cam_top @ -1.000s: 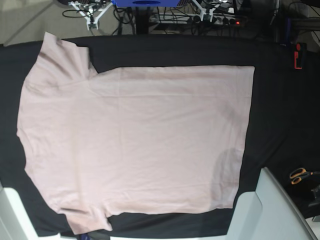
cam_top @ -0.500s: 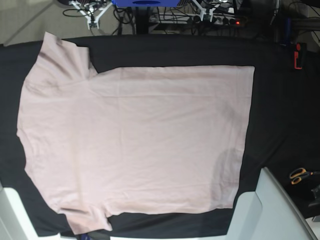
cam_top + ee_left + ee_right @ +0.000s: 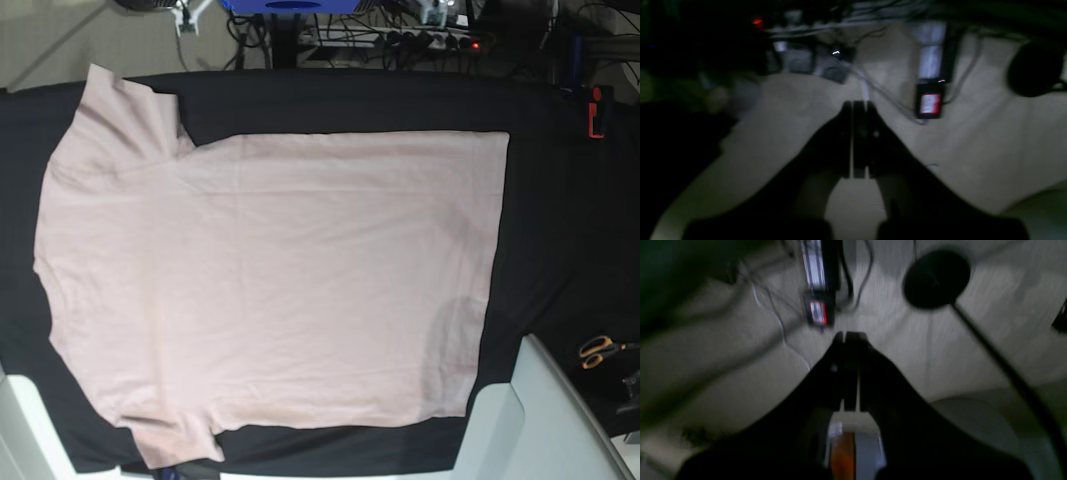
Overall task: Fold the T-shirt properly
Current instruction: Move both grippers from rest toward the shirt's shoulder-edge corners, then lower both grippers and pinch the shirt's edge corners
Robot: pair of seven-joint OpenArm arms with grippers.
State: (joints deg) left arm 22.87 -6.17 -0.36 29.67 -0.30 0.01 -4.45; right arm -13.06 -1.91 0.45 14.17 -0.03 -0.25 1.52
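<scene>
T-shirt [image 3: 270,290] flat, unfolded on tabletop [image 3: 560,220]. Left end effector [image 3: 858,106], right end effector [image 3: 848,336] pressed together, empty; we spread both before pinching sleeve-side edge.

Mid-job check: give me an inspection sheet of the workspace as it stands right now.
Surface: black table cover, mostly under the shirt.
Job's things: T-shirt spread flat, unfolded, sleeves at the view's left.
Clutter: scissors at the right edge; red-and-black tool upper right.
Grippers: left gripper shut, empty; right gripper shut, empty; both off the table.
Cables: tangle on the floor beyond the far edge.
Surroundings: carpeted floor.
</scene>
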